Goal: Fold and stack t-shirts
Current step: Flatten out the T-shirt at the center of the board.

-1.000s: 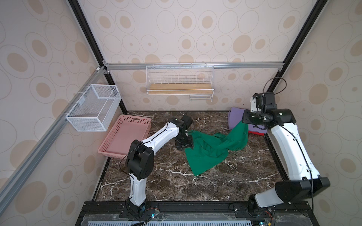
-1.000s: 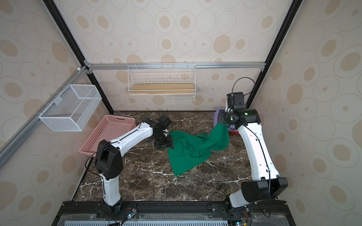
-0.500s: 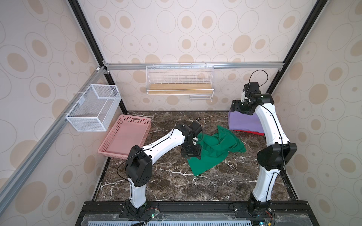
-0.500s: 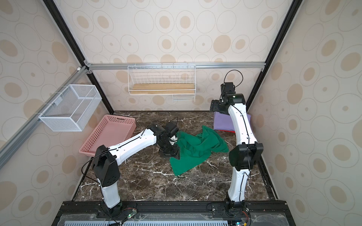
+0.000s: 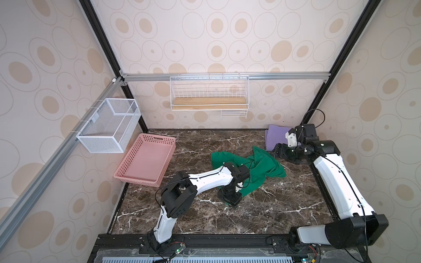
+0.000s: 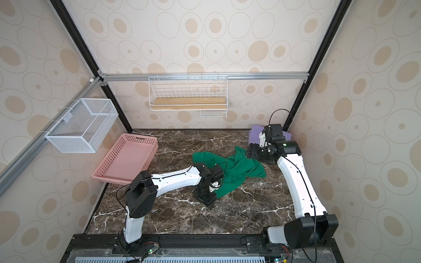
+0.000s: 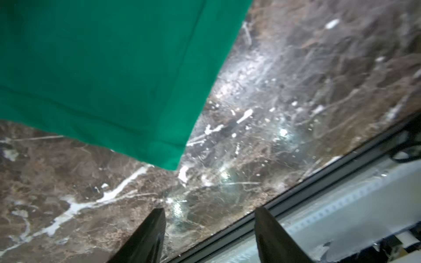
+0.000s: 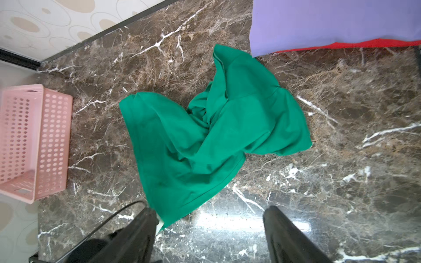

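My left gripper (image 7: 207, 208): jaws apart, empty, pointing down at 7 o'clock corner of deep green cloth t-shirt (image 5: 259, 166), crumpled mid brown marble tabletop (image 5: 205, 145). Right gripper (image 8: 210, 208) spread, empty, reaching 1 o'clock beside folded lavender-purple cloth t-shirt (image 5: 276, 136).

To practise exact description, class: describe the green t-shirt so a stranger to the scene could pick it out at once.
Start at the dark marble table, between the pink basket and the far corner's lavender shirt. The green t-shirt lies mid-table. Unlike the flat, folded lavender shirt, it is crumpled and unfolded.
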